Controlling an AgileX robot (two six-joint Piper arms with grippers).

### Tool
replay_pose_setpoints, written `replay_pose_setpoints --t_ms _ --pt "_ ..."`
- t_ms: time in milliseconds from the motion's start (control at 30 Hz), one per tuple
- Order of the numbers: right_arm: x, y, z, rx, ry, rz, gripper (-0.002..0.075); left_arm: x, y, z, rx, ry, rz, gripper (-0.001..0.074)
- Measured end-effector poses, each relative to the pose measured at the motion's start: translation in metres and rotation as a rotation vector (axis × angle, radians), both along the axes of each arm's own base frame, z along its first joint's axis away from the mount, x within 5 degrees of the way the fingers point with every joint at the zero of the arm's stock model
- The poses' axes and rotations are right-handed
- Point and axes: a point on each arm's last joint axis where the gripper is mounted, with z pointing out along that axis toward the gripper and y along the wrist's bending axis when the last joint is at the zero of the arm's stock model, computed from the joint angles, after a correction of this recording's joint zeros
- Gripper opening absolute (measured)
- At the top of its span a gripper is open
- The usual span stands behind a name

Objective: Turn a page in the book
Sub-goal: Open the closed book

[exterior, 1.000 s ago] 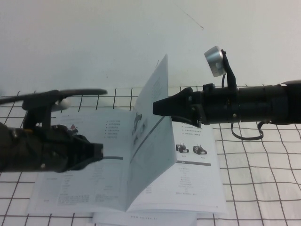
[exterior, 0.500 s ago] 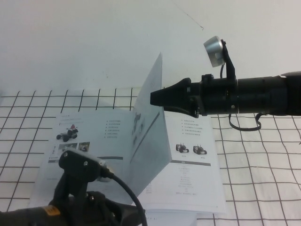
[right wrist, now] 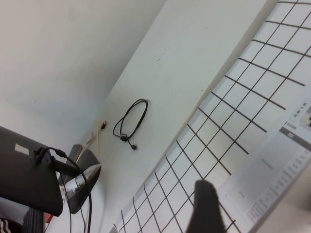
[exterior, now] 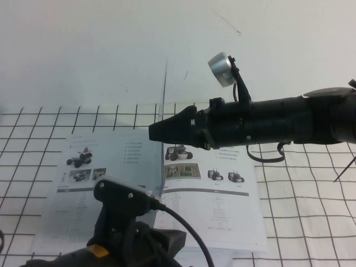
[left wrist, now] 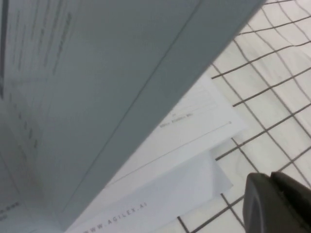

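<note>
Gridded table (exterior: 311, 211) — page (exterior: 164, 105) now upright, beside open right claw (exterior: 153, 132); left claw's (exterior: 167, 240) opening unclear

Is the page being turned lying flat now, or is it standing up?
Standing up: the page shows nearly edge-on above the book, with the right gripper at it. The left gripper is low beside the book.

white glossy book (exterior: 222, 217) with grey header bars, tiny black text and small dark robot photos; pale grey-white page (exterior: 163, 111); white cloth (exterior: 311, 211) gridded with thin black lines; black right gripper (exterior: 158, 132); black left gripper (left wrist: 277, 206); black cable coil (right wrist: 130, 121).
</note>
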Motion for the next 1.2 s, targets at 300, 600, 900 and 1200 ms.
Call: replay_pose_setpoints --t_ms 300,600,900,1200 --pt "-0.004 0.003 0.002 0.016 -0.011 0.038 0.0465 0.022 0.004 -0.018 0.023 -0.004 0.259 -0.0002" --pt "-0.01 0.005 0.004 0.048 -0.031 0.105 0.0455 0.027 0.014 -0.019 -0.03 0.041 0.455 -0.0002" --pt "-0.016 0.0 -0.012 -0.157 -0.138 0.214 0.024 0.029 0.019 -0.019 -0.041 0.052 0.53 -0.0002" --pt "-0.005 -0.016 -0.059 -0.555 -0.136 0.197 0.001 0.045 0.035 -0.024 -0.053 0.142 0.507 -0.0002"
